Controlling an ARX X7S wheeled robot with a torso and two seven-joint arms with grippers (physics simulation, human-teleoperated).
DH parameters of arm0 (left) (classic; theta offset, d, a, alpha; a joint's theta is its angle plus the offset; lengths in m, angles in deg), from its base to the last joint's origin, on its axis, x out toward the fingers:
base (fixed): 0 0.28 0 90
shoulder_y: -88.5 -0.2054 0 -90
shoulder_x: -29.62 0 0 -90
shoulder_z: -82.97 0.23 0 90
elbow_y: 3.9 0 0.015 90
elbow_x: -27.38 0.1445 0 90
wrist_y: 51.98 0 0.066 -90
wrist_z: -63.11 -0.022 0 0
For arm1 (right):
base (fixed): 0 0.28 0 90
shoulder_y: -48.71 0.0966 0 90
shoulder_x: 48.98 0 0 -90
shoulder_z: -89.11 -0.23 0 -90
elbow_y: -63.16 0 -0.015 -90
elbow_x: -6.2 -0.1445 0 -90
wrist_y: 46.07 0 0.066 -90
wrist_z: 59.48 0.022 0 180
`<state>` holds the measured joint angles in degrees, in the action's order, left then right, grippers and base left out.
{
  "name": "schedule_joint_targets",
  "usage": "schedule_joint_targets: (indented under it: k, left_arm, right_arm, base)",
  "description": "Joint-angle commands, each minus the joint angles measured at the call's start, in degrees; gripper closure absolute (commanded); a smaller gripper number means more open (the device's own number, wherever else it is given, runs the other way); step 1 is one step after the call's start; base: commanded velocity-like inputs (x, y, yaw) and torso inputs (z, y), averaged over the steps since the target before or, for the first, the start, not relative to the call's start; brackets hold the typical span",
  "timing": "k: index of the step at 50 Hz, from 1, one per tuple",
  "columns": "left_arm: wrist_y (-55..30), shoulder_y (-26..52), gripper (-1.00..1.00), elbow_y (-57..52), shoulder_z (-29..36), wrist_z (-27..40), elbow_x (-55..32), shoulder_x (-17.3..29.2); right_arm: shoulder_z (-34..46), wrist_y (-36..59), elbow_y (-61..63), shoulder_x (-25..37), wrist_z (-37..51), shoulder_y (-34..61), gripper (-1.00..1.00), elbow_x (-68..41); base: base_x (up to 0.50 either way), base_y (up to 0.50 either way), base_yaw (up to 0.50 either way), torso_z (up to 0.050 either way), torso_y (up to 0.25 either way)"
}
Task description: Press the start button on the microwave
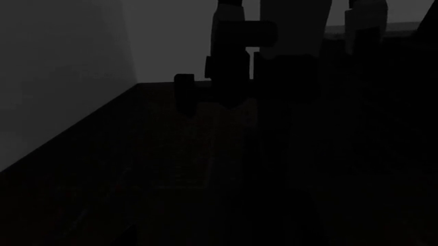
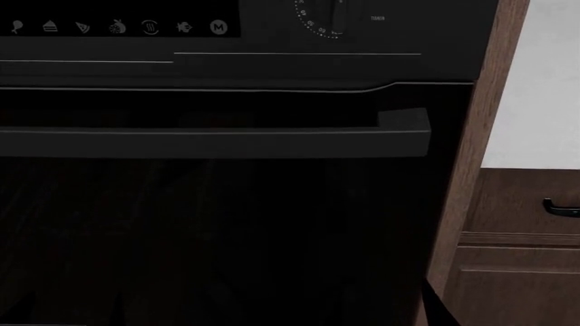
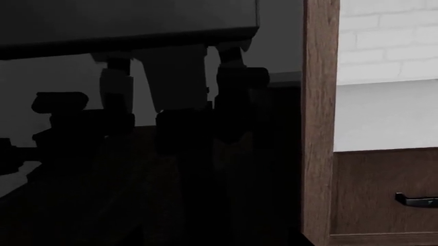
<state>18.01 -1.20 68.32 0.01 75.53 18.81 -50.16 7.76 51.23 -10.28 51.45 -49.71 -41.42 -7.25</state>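
Up close, a dark built-in oven front (image 2: 208, 204) fills the head view.
Its handle bar (image 2: 213, 139) runs across; no microwave start button or gripper is identifiable, so gripper states cannot be told.

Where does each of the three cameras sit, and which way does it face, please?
Head view: on the robot's head, facing the dark oven front, its handle bar and icon row; no arm clearly visible.
Left wrist view: on the left arm, very dark; robot parts silhouetted.
Right wrist view: on the right arm, silhouettes beside a wooden panel.
Shared by head and right wrist views: the cabinet's black drawer handle.
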Motion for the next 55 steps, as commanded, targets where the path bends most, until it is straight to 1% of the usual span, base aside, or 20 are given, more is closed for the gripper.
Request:
schedule_joint_targets:
  k: [1, 4, 5, 8, 12, 13, 15, 17, 18, 21, 23, 29, 32, 34, 35, 42, 49, 53, 54, 55]
  left_arm:
    - [0.2, 0.5, -1.00, 0.5, -1.5, -1.5, -0.5, -0.6]
    - [0.1, 0.6, -1.00, 0.6, -1.5, -1.4, -0.7, -0.5]
    - [0.1, 0.6, -1.00, 0.7, -1.4, -1.3, -0.6, -0.4]
    - [0.0, 0.8, -1.00, 0.7, -1.2, -1.3, -0.8, -0.4]
    - [-0.1, 0.7, -1.00, 0.3, -0.9, -1.1, -0.9, -0.1]
    - [0.1, 0.6, -1.00, 0.3, -0.9, -1.1, -1.1, 0.0]
    - [0.9, 0.4, -1.00, 1.1, -0.9, -1.1, -1.2, 0.0]
    - [0.8, 0.2, -1.00, 0.9, -0.7, -1.1, -1.3, 0.1]
    - [0.8, 0.2, -1.00, 0.9, -0.6, -1.1, -1.4, 0.2]
    - [0.7, 0.4, -1.00, 0.7, -0.7, -1.0, -1.6, 0.3]
    - [1.1, 0.6, -1.00, 1.3, -0.7, -1.1, -1.6, 0.4]
    - [1.2, 0.5, -1.00, 1.3, -0.6, -1.1, -1.9, 0.7]
    - [1.4, 0.5, -1.00, 1.4, -0.5, -1.0, -1.9, 0.8]
    - [1.4, 0.6, -1.00, 1.4, -0.6, -0.9, -2.1, 0.8]
    - [1.3, 0.6, -1.00, 1.3, -0.5, -0.9, -2.1, 0.9]
    - [1.6, 0.5, -1.00, 1.2, -0.2, -0.8, -2.2, 1.1]
    - [1.3, 0.2, -1.00, 0.3, -0.4, -0.5, -2.6, 1.6]
    - [1.4, 0.1, -1.00, 0.2, -0.4, -0.4, -2.8, 1.8]
    - [1.2, 0.1, -1.00, 0.1, -0.5, -0.4, -2.9, 1.8]
    - [1.5, 0.0, -1.00, 0.2, -0.4, -0.4, -2.9, 1.8]
  right_arm:
    - [-2.6, 7.7, 13.3, 1.2, 2.3, -1.7, -1.00, -0.8]
    - [-3.9, 12.6, 21.7, 3.0, 4.1, -1.7, -1.00, -1.9]
    - [-5.0, 16.6, 27.1, 4.2, 5.6, -0.8, -1.00, -2.3]
    - [-7.0, 24.1, 32.8, 5.8, 7.0, 2.6, -1.00, -5.3]
    - [-10.6, 39.0, 39.1, 7.8, 9.4, 13.5, -1.00, -12.2]
    - [-13.7, 46.3, 41.3, 7.9, 10.8, 18.8, -1.00, -17.6]
    - [-17.1, 55.0, 43.3, 9.4, 13.9, 26.9, -1.00, -25.1]
    - [-22.8, 65.8, 43.3, 11.1, 22.7, 38.9, -1.00, -42.0]
    - [-24.9, 69.0, 42.9, 10.7, 25.3, 41.9, -1.00, -47.3]
    - [-26.5, 79.7, 37.4, 11.5, 38.9, 56.7, -1.00, -66.3]
    - [-23.9, 80.7, 31.2, 12.7, 47.7, 63.9, -1.00, -75.0]
    - [-16.4, 80.8, 19.5, 15.1, 50.6, 79.1, -1.00, -74.9]
    - [-13.9, 80.6, 14.4, 15.5, 52.7, 83.9, -1.00, -76.4]
    - [-11.5, 80.6, 11.8, 15.8, 51.5, 87.5, -1.00, -74.5]
    - [-7.9, 80.3, 11.3, 16.6, 47.1, 90.7, -1.00, -69.6]
    - [2.7, 72.4, 8.3, 18.8, 34.0, 97.2, -1.00, -54.7]
    - [4.9, 70.0, -1.2, 17.6, 30.1, 102.1, -1.00, -50.9]
    - [5.7, 71.6, -8.9, 16.7, 28.4, 105.4, -1.00, -51.1]
    - [5.3, 72.8, -11.8, 16.0, 28.4, 106.6, 1.00, -51.9]
    - [5.8, 73.8, -13.6, 15.7, 27.9, 107.7, 1.00, -52.2]
  base:
    - [0.00, 0.00, 0.00, 0.000, 0.000]
    - [0.00, 0.00, 0.00, 0.000, 0.000]
    - [0.00, 0.00, 0.00, 0.000, 0.000]
    - [0.00, 0.00, 0.00, 0.000, 0.000]
    - [0.00, 0.00, 0.00, 0.000, 0.000]
    - [0.00, 0.00, 0.00, 0.000, 0.000]
    - [0.00, 0.00, 0.00, 0.000, 0.000]
    - [0.00, 0.00, 0.00, 0.000, 0.000]
    - [0.00, 0.00, 0.00, 0.000, 0.000]
    - [0.00, 0.00, 0.00, 0.000, 0.000]
    - [0.00, 0.00, 0.00, 0.000, 0.000]
    - [0.00, 0.00, 0.00, 0.000, 0.000]
    - [0.00, 0.00, 0.00, 0.000, 0.000]
    - [0.00, 0.00, 0.00, 0.000, 0.000]
    - [0.00, 0.00, 0.00, 0.000, 0.000]
    - [0.00, 0.00, 0.00, 0.000, 0.000]
    - [0.00, 0.00, 0.00, 0.000, 0.000]
    - [0.00, 0.00, 0.00, 0.000, 0.000]
    - [0.00, 0.00, 0.00, 0.000, 0.000]
    - [0.00, 0.00, 0.00, 0.000, 0.000]
